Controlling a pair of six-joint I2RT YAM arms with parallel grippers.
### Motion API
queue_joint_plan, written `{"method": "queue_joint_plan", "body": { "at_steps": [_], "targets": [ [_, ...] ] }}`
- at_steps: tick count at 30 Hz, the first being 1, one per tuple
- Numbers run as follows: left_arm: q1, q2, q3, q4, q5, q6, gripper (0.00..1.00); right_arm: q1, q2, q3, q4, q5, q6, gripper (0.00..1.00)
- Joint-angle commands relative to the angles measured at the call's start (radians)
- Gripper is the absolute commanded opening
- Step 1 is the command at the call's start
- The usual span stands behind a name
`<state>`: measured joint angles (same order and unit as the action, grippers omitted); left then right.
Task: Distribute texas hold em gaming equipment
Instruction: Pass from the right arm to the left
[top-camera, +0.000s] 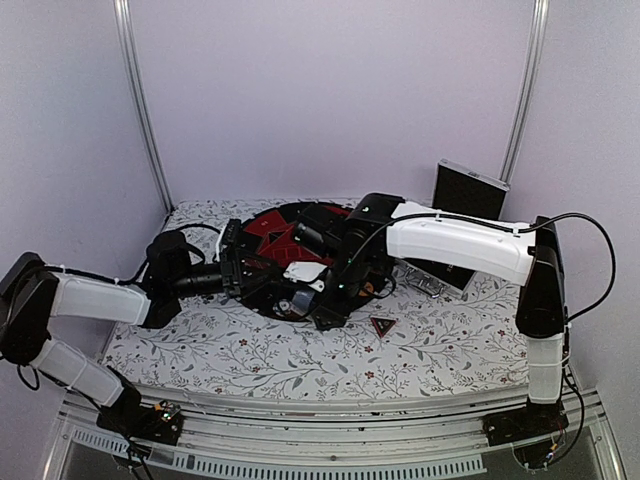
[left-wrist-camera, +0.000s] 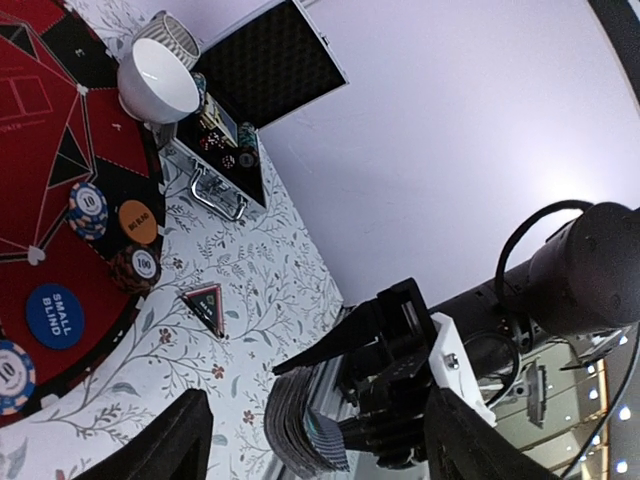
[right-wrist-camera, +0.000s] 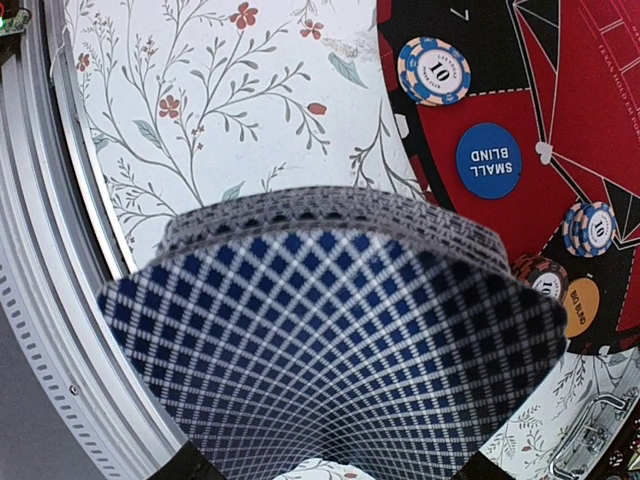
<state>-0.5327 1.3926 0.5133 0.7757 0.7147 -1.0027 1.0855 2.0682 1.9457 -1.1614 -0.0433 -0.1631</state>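
**R fingers grip card deck; L fingers apart, empty**

Top view: both arms meet over the near half of the round mat (top-camera: 262, 222) on the floral surface (top-camera: 200, 350). The arms hide the chips and cards in this view. The triangle marker (top-camera: 383, 325) lies on the cloth just off the mat rim, near side. The black case (top-camera: 470, 190) is at back right, lid up.

L wrist view: the left fingers (left-wrist-camera: 185, 440) are spread wide w/ nothing btwn them. This is the only view w/ the white bowl (left-wrist-camera: 158, 78), at the mat's far rim. The case's tray beside it holds a few chips.

R wrist view: the deck (right-wrist-camera: 330, 340) fills the frame, bowed, w/ checked blue backs. The right fingers (right-wrist-camera: 188, 468) clamp its two edges, up in the air over the cloth by the mat rim. On the mat behind it:
- a "10" chip stack (right-wrist-camera: 433, 70)
- a blue SMALL BLIND disc (right-wrist-camera: 488, 160)
- a second "10" stack (right-wrist-camera: 590, 228)
- a dark chip (right-wrist-camera: 545, 282), just beside an orange disc (right-wrist-camera: 582, 305)
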Motion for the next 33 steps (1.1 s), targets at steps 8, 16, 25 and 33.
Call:
{"method": "queue_joint_plan", "body": {
  "at_steps": [8, 16, 25, 33],
  "targets": [
    [0.099, 0.165, -0.136, 0.448, 0.093, -0.335, 0.69, -0.001, -0.010, 0.035, 0.077, 0.012, -0.021, 0.52],
    [0.024, 0.189, -0.012, 0.228, 0.148, -0.190, 0.73, -0.001, -0.002, 0.034, 0.078, 0.017, -0.022, 0.51],
    [-0.018, 0.239, 0.018, 0.120, 0.208, -0.082, 0.76, -0.001, 0.001, 0.041, 0.091, 0.011, -0.026, 0.52],
    [-0.061, 0.264, 0.092, 0.053, 0.217, -0.008, 0.76, -0.002, 0.004, 0.041, 0.089, 0.016, -0.024, 0.52]
  ]
}}
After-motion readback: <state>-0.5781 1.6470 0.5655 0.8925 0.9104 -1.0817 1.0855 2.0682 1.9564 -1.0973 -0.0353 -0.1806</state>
